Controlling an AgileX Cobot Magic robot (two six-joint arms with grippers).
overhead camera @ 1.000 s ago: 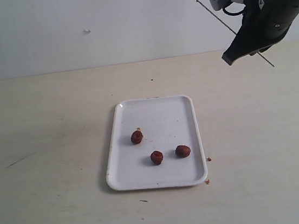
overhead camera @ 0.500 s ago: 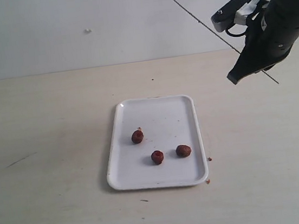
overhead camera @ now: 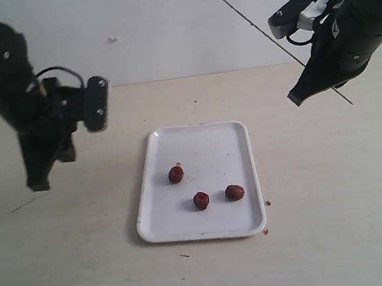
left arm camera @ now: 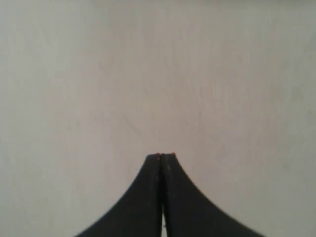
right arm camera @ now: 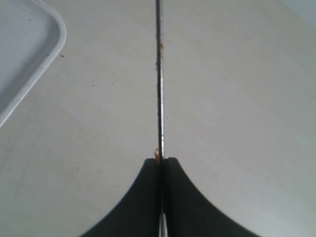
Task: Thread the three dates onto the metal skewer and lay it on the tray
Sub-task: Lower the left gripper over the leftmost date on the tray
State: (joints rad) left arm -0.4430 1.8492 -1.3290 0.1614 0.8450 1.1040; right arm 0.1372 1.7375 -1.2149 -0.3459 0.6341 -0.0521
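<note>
Nothing threaded yet: three dates (overhead camera: 201, 200) lie loose on the white tray (overhead camera: 197, 139).
Right jaws clench the bare metal skewer (overhead camera: 261, 29) aloft, right of the tray; left jaws clenched empty over the surface (overhead camera: 108, 265).

A pale tabletop (overhead camera: 342, 236) meets a white wall (overhead camera: 162, 21), which bears a small white speck (overhead camera: 111, 39). Reddish crumbs (overhead camera: 267, 203) lie right of the tabletop's middle, toward the near edge; a dark scratch (overhead camera: 19, 207) marks its left side.
</note>
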